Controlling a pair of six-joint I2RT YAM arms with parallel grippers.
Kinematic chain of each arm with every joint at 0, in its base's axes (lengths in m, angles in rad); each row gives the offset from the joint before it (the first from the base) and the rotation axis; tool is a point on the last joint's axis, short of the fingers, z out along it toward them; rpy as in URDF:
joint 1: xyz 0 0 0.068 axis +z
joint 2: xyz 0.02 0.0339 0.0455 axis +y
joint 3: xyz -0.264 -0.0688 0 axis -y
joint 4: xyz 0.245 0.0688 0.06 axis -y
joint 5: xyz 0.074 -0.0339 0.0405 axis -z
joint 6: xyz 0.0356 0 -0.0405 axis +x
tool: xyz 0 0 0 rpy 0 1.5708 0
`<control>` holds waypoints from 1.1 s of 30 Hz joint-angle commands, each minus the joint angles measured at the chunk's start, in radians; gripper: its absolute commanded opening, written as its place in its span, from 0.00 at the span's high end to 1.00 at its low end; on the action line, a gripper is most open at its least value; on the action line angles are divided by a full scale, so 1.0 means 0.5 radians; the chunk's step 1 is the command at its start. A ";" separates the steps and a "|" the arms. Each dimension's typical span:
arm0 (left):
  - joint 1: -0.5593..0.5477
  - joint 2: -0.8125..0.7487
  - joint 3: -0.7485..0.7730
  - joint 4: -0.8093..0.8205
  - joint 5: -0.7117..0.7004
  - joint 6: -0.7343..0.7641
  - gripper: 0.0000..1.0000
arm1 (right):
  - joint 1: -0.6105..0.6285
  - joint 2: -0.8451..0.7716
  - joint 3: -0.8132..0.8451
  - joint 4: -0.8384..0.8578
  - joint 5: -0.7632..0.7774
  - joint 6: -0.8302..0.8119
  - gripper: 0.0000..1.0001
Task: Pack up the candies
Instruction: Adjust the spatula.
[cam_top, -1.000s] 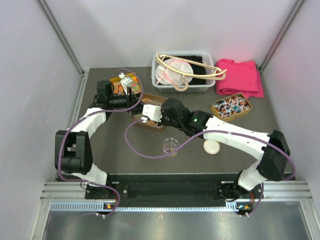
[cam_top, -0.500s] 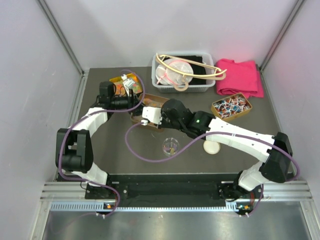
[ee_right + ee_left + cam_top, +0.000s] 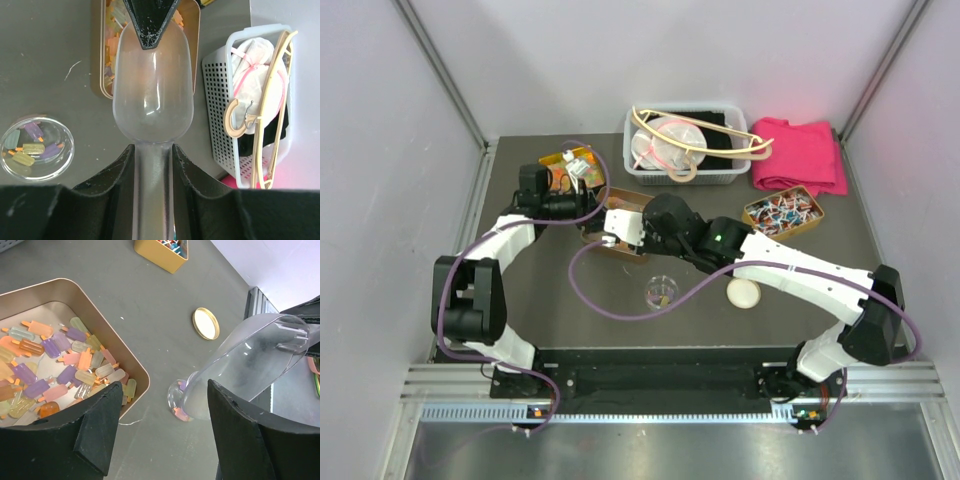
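Empty-looking scoop (image 3: 152, 90) barely shifted above tin (image 3: 100, 305) of candies (image 3: 65, 365); right gripper (image 3: 152, 170) clamped its handle, left gripper (image 3: 162, 405) gaped empty; scooping pending.

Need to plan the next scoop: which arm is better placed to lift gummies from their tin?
Right: the right tool is shut on the handle of the clear plastic scoop, bowl at the gold metal tin of pastel gummy candies. The left tool is open, empty.
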 commanded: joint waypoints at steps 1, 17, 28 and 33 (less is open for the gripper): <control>0.023 0.016 0.017 0.066 -0.106 0.025 0.26 | 0.025 -0.042 0.151 0.256 0.086 0.013 1.00; 0.253 0.114 0.146 -0.081 -0.493 0.125 0.05 | -0.132 0.139 0.114 0.115 0.111 -0.159 1.00; 0.253 0.200 -0.050 0.075 -0.683 0.178 0.07 | -0.322 0.461 0.452 -0.121 -0.134 -0.227 1.00; 0.253 0.237 0.042 0.106 -0.548 0.089 0.07 | -0.322 0.424 0.430 -0.198 -0.294 -0.214 1.00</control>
